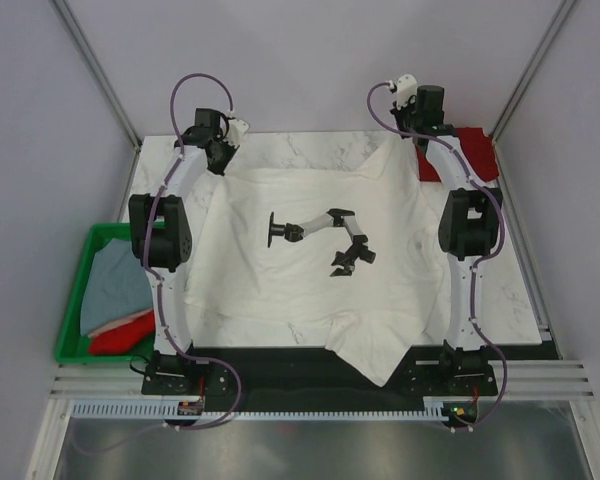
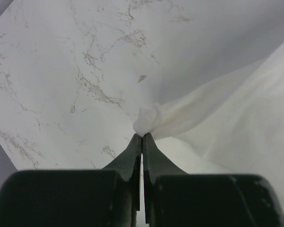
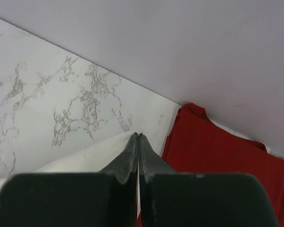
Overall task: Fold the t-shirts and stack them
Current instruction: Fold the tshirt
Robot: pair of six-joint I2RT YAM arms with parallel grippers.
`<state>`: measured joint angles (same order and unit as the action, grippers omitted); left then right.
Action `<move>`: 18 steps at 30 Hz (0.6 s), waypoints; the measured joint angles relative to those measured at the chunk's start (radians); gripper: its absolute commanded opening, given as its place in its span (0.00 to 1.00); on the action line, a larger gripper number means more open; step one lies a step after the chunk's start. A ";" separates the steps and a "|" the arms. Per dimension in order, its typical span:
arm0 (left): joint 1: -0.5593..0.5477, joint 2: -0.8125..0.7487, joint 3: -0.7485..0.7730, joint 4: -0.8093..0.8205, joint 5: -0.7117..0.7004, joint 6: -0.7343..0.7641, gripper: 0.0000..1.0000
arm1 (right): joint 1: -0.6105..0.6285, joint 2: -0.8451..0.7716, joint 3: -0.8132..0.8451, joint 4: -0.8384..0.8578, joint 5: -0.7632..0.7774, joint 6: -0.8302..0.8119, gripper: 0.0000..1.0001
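Observation:
A large white t-shirt (image 1: pixel 310 275) with a black chest print (image 1: pixel 325 238) lies spread over the marble table, part of its near edge hanging off the front. My left gripper (image 1: pixel 223 158) is at the shirt's far left corner. In the left wrist view its jaws (image 2: pixel 142 136) are shut on a small bunch of white cloth (image 2: pixel 149 118). My right gripper (image 1: pixel 416 140) is at the far right corner. Its jaws (image 3: pixel 138 135) are shut, with the white cloth edge (image 3: pixel 94 153) at the tips. A dark red t-shirt (image 3: pixel 213 151) lies just right of it, at the table's far right corner (image 1: pixel 475 150).
A green plastic crate (image 1: pixel 85 262) stands left of the table, holding a grey-blue t-shirt (image 1: pixel 115 285) and a bright red one (image 1: pixel 120 333). Grey walls close in the back and sides. Bare marble (image 2: pixel 61 71) shows beyond the shirt at the far edge.

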<state>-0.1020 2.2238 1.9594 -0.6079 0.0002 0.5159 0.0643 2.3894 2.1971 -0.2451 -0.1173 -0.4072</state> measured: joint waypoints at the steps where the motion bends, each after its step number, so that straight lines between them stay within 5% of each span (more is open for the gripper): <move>1: 0.000 0.010 0.011 0.002 -0.003 0.000 0.02 | 0.002 0.019 0.022 0.003 0.005 0.002 0.00; 18: 0.019 0.051 0.071 0.043 -0.077 -0.020 0.02 | 0.035 0.134 0.181 0.119 0.080 0.027 0.00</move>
<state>-0.0826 2.2745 2.0300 -0.5648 -0.0769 0.4957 0.0994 2.5237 2.3783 -0.1265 -0.0372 -0.3801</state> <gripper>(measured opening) 0.033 0.007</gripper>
